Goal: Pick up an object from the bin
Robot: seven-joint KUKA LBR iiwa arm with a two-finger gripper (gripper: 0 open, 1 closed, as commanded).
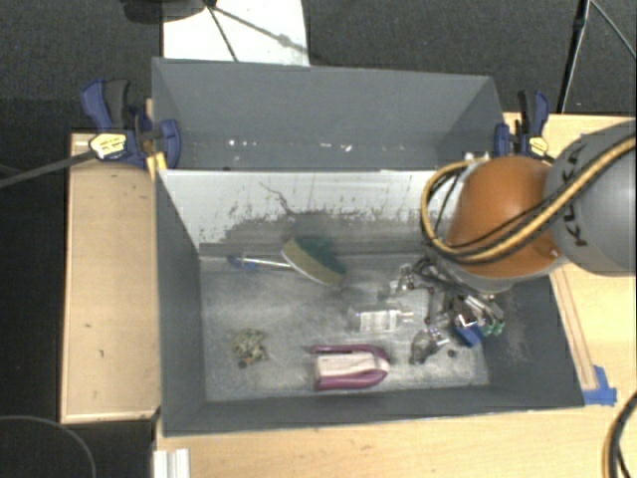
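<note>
My end effector (430, 339) low in the bin (179, 297)
A clear plastic piece (383, 319) lies just beside it, a purple packet (348, 366) near; wide or narrow, I cannot tell.

Grey bin (318, 118) — a purple-and-white packet (348, 367), a dark green brush (315, 257), an orange wrist cover (498, 212).

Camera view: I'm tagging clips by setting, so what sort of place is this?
Probably a robotics lab bin-picking station: a grey metal bin holds a few loose things, such as a brush and a purple-and-white pack, and the robot arm's tool hangs inside it.
</note>
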